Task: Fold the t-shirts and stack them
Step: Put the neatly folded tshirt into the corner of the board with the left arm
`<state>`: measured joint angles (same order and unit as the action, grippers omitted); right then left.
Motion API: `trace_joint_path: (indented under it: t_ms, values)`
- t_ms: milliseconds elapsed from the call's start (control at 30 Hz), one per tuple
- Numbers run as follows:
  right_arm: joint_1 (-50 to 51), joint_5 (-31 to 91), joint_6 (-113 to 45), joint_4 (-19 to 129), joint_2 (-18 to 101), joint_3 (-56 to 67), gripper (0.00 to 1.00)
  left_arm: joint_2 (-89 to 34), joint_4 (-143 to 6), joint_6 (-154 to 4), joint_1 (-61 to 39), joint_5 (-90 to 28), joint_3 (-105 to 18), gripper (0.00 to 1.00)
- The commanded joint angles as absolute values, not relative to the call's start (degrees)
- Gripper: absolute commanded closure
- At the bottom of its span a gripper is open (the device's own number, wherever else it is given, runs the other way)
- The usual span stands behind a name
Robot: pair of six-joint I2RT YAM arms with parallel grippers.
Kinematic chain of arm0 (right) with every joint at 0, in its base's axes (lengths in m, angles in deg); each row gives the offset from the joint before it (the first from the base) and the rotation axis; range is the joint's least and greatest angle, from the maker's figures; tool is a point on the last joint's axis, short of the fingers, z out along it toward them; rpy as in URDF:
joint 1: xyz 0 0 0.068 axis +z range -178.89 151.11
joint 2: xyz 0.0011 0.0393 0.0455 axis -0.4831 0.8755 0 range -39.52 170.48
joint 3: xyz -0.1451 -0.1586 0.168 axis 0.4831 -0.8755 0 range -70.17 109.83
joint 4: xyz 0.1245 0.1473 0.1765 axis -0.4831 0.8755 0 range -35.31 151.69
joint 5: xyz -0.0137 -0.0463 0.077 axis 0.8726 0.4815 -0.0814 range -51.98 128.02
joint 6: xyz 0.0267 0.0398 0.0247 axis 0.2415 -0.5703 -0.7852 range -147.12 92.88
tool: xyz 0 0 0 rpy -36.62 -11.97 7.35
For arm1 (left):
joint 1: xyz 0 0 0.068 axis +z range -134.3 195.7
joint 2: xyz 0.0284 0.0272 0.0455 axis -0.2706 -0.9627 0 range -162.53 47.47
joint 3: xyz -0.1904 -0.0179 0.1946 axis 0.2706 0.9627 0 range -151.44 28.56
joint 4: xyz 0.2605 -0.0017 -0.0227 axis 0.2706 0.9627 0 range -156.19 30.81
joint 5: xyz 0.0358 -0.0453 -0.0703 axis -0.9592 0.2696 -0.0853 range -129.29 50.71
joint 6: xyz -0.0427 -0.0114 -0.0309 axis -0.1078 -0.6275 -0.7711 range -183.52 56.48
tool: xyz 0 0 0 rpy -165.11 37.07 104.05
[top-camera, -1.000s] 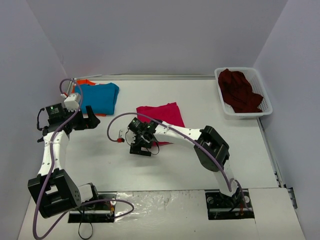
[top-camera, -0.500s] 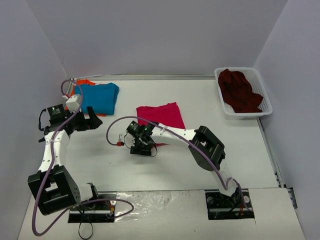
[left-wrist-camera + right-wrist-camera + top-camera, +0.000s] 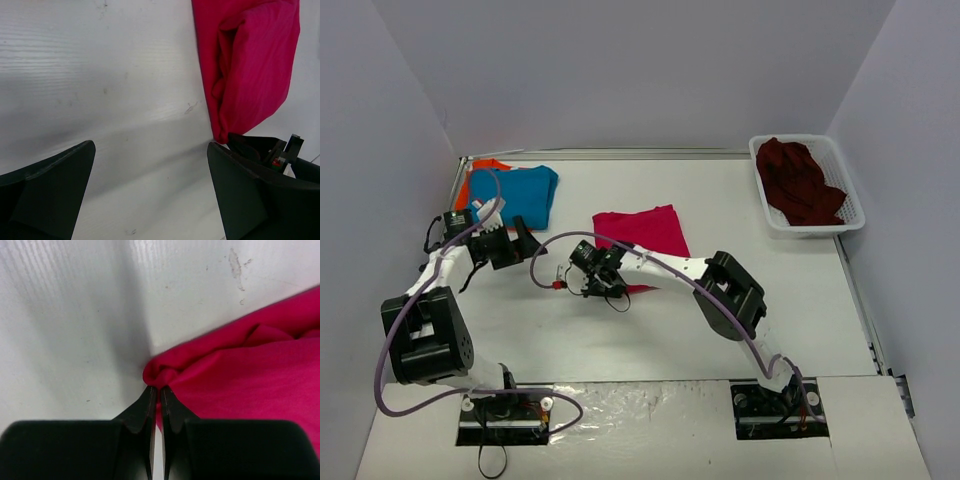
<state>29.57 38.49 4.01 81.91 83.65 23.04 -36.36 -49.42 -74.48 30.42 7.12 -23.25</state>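
The crimson-pink t-shirt (image 3: 642, 232) lies where it lay a second ago, a folded slab near the middle of the table (image 3: 620, 340), but both arms have moved. The right gripper (image 3: 159, 400) has stayed at the shirt's near corner. The left arm has swung its elbow away from its base and brought the left gripper (image 3: 520, 243) closer to the shirt's left side. In the right wrist view the right gripper's fingers are pressed together on a small rolled lip of the pink cloth, with a sliver of fabric showing between them. In the left wrist view the left gripper's fingers stand wide apart over bare table, holding nothing, and the folded edge of the shirt is just ahead and to one side. The cloth looks light, limp and prone to sagging. A one-corner pinch will probably let the layers peel apart, so a second hold on the neighbouring corner of the same folded edge seems the safer way to lift it. Further out, the blue t-shirt (image 3: 520, 192) lies folded at the far left on top of the orange t-shirt (image 3: 480, 166). The dark maroon t-shirt (image 3: 800, 180) sits bunched in the white basket (image 3: 850, 205) at the far right.
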Motion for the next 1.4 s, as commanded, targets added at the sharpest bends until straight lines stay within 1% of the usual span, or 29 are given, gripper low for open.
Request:
trace_joint_path:
  t_ms: [0,167,367,567,667,700,800,1033,1367]
  values:
    - [29.5,42.1,4.0,85.2,84.1,26.9,1.0,-37.4,-54.4,-79.7,27.6,8.8,-23.2,0.06]
    - [29.5,44.3,4.6,86.7,84.2,29.7,1.0,-42.1,-58.8,-87.1,23.0,9.2,-24.0,0.06]
    - [29.6,45.7,4.7,88.8,84.7,33.0,1.0,-49.2,-67.1,-97.1,20.9,11.3,-24.2,0.05]
    - [30.2,47.5,4.7,89.9,84.6,34.0,1.0,-53.5,-76.8,-106.2,17.6,8.2,-23.6,0.06]
    - [30.3,47.7,4.7,90.2,84.7,34.3,1.0,-56.1,-80.1,-110.9,16.3,7.1,-25.4,0.06]
    - [30.3,47.8,4.6,90.4,84.8,34.5,1.0,-57.4,-81.1,-113.3,13.6,6.9,-25.7,0.06]
    - [30.5,48.1,4.7,90.7,85.1,34.8,1.0,-59.7,-83.3,-116.6,10.4,6.2,-26.9,0.06]
    - [30.7,48.9,4.7,91.3,85.5,36.1,1.0,-61.4,-81.8,-117.4,5.9,4.1,-28.0,0.06]
    - [30.9,49.7,4.8,93.2,86.3,39.0,1.0,-63.1,-80.0,-116.3,3.8,5.0,-29.4,0.06]
